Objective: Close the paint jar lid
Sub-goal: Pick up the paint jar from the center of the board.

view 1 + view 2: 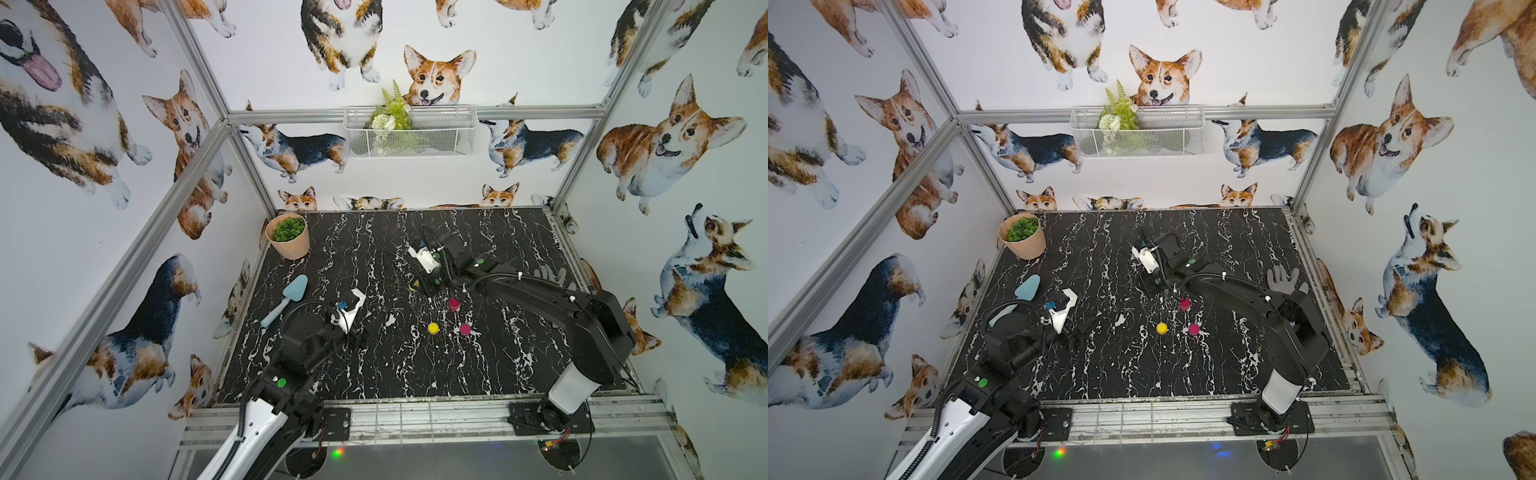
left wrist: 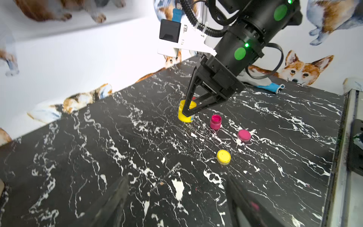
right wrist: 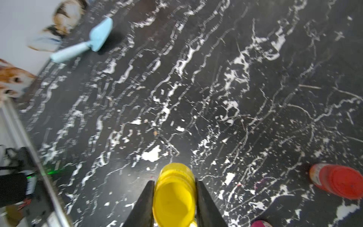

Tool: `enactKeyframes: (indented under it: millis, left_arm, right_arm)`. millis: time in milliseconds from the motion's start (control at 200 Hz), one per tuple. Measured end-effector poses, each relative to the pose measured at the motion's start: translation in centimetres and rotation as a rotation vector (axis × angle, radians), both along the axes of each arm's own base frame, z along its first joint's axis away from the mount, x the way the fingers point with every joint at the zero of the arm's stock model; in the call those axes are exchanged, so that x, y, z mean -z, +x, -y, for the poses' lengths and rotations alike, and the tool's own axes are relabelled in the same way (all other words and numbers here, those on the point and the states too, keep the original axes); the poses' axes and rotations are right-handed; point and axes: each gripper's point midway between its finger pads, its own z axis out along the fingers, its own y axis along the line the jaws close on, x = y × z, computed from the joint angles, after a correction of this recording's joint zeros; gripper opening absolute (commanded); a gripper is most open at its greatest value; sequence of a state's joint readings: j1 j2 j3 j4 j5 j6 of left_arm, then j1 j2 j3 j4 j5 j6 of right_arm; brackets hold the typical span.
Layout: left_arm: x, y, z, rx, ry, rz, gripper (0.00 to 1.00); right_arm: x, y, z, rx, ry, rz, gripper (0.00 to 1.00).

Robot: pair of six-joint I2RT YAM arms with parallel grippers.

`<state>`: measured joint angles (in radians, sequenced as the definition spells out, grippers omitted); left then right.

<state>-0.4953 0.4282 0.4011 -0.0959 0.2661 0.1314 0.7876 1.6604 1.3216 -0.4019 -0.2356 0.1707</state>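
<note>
An open yellow paint jar [image 2: 185, 116] stands at mid-table, its lid off. My right gripper [image 2: 189, 112] is shut on it, one black finger on each side of the jar [image 3: 174, 196]. The yellow lid [image 1: 433, 328] lies flat on the table nearer the front, also seen in the left wrist view [image 2: 223, 156]. An open pink jar [image 2: 215, 121] and its pink lid [image 2: 244, 135] sit beside them. My left gripper [image 2: 177, 176] hangs open over bare table short of the yellow lid, holding nothing.
A potted plant [image 1: 289, 237] stands at the back left corner and a light blue trowel [image 1: 286, 299] lies near the left edge. A grey glove [image 1: 548, 274] lies by the right edge. A wire basket [image 1: 409, 131] hangs on the back wall.
</note>
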Motion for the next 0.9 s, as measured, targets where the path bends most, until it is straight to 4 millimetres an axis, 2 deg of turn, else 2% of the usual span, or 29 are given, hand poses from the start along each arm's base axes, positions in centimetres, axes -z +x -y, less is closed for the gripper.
enactKeyframes:
  millis: [185,375,461,616,901]
  left_arm:
    - [-0.9,0.0,0.7,0.043,-0.008,0.063,0.74]
    - [-1.3,-0.5,1.0,0.078,-0.001,0.098,0.72]
    - [-1.7,-0.7,1.1,0.087,-0.003,0.117,0.69]
    - [-1.9,-0.6,1.0,0.085,0.007,0.126,0.64]
    - [-2.5,-0.1,0.3,0.037,0.019,0.153,0.59]
  right_arm:
    - [-5.1,-3.8,-2.7,-0.148,0.086,0.008,0.33]
    - [-8.4,-7.0,-5.3,-0.262,0.156,0.005,0.33]
    - [-9.6,-8.1,-6.5,-0.299,0.183,0.011,0.33]
    - [-10.6,-9.4,-7.9,-0.343,0.202,0.015,0.33]
    - [-10.2,-10.9,-9.1,-0.376,0.193,0.003,0.33]
